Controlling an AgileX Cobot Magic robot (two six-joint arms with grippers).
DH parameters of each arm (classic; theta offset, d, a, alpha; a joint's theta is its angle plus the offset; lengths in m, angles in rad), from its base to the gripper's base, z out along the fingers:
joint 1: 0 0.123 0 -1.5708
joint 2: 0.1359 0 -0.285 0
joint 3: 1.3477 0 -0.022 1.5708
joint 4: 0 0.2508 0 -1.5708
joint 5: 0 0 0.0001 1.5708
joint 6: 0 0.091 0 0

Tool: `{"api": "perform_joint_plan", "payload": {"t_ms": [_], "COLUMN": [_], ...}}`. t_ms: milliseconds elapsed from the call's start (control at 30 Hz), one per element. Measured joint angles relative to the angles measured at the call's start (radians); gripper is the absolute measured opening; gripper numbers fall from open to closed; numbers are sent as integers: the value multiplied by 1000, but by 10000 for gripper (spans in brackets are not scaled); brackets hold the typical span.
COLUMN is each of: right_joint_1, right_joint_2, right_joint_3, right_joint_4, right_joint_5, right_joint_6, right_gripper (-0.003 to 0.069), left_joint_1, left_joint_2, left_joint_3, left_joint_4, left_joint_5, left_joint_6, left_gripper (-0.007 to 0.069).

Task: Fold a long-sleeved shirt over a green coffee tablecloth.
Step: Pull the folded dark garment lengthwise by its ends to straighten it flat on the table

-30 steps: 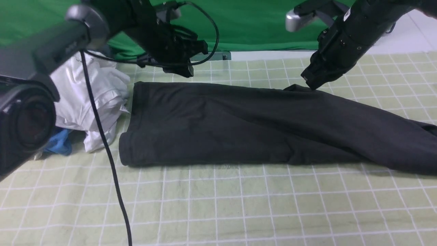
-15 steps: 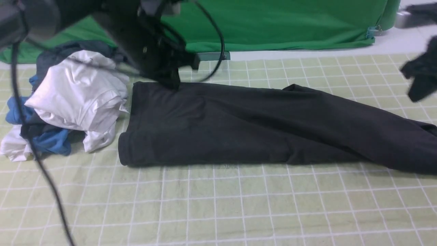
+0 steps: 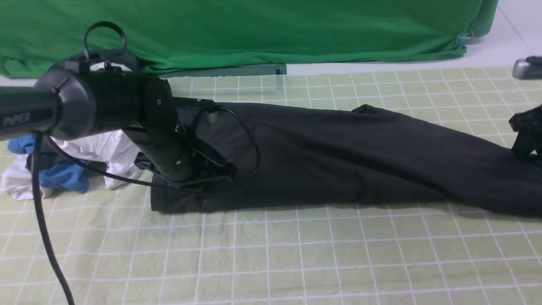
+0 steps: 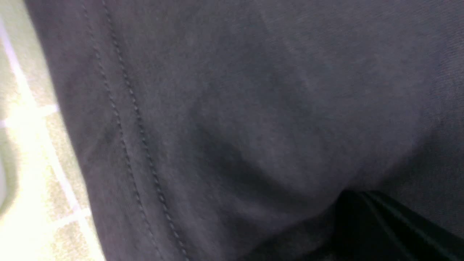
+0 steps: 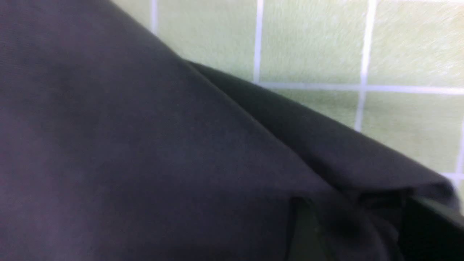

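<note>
Left gripper [image 3: 199, 176] is down on the 9 o'clock end of the long-sleeved shirt [image 3: 338, 161], jaws together; its wrist view shows black fabric and a double-stitched hem pressed close, with a strip of the tablecloth along the left edge and a dark finger at one corner, so I cannot tell whether any cloth is pinched. Right gripper [image 3: 525, 135] sits at the shirt's 3 o'clock end, half cut off by the front view's edge, and I cannot tell whether its jaws are apart or together; its wrist view shows a folded edge of the shirt [image 5: 145, 145] lying over the green coffee tablecloth [image 5: 311, 43]. In the front view the shirt lies as a long black band across the green coffee tablecloth [image 3: 296, 254], running from 9 o'clock to 3 o'clock. At 9 o'clock of the shirt, touching its end, lies a crumpled white garment [image 3: 114, 148] with a blue garment [image 3: 63, 178] just beside it. Plain bright green fabric [image 3: 254, 29] hangs at 12 o'clock, beyond the tablecloth's far edge.
</note>
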Motion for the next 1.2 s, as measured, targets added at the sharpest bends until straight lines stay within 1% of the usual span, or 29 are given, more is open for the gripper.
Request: {"api": "perform_joint_plan", "payload": {"t_ms": [167, 233, 300, 367, 400, 433, 500, 567, 733, 967, 1033, 1067, 1100, 1133, 1167, 1200], "right_joint_1": [0, 0, 0, 0, 0, 0, 0, 0, 0, 0, 0, 1, 2, 2, 2, 2], "right_joint_2": [35, 43, 51, 53, 53, 53, 53, 53, 53, 59, 65, 66, 66, 66, 66, 64], "right_joint_3": [0, 0, 0, 0, -2, -8, -34, -65, -130, -140, -140, -140, -142, -155, -157, -178], "right_joint_4": [0, 0, 1, 2, 2, 2, -14, -42, -121, -138, -142, -150, -172, -194, -200, -216], "right_joint_5": [1, 1, 2, 2, 6, 13, 37, 58, 67, 18, -15, -32, -49, -51, -51, -24], "right_joint_6": [0, -3, -22, -46, -56, -62, -74, -75, -26, -41, -45, -41, -18, 7, 15, 36], "right_gripper": [356, 337, 245, 102, 62, 41, 29, 29, 27, 30, 46, 65, 111, 177, 188, 273], "left_joint_1": [0, 0, 0, 0, 0, 0, 0, 0, 0, 0, 0, 0, 0, 0, 0, 0], "left_joint_2": [1, 1, 1, 1, 1, 2, 2, 3, 3, 3, 3, 3, 3, 3, 3, 3], "left_joint_3": [0, 0, 0, 0, 0, 0, 0, 0, 0, 0, 0, 0, 0, 0, 0, 0], "left_joint_4": [0, 0, 0, 0, 0, 0, 0, 2, 3, 5, 6, 6, 6, 6, 6, 6], "left_joint_5": [-1, -1, -2, -2, -3, -3, -3, -3, -4, -5, -5, -5, -4, -2, -2, 0], "left_joint_6": [-3, -4, -5, -5, -5, -5, -5, -5, -5, -5, -5, -5, -8, -8, -8, -8], "left_gripper": [14, 14, 14, 14, 14, 14, 14, 14, 14, 14, 14, 14, 14, 14, 14, 14]}}
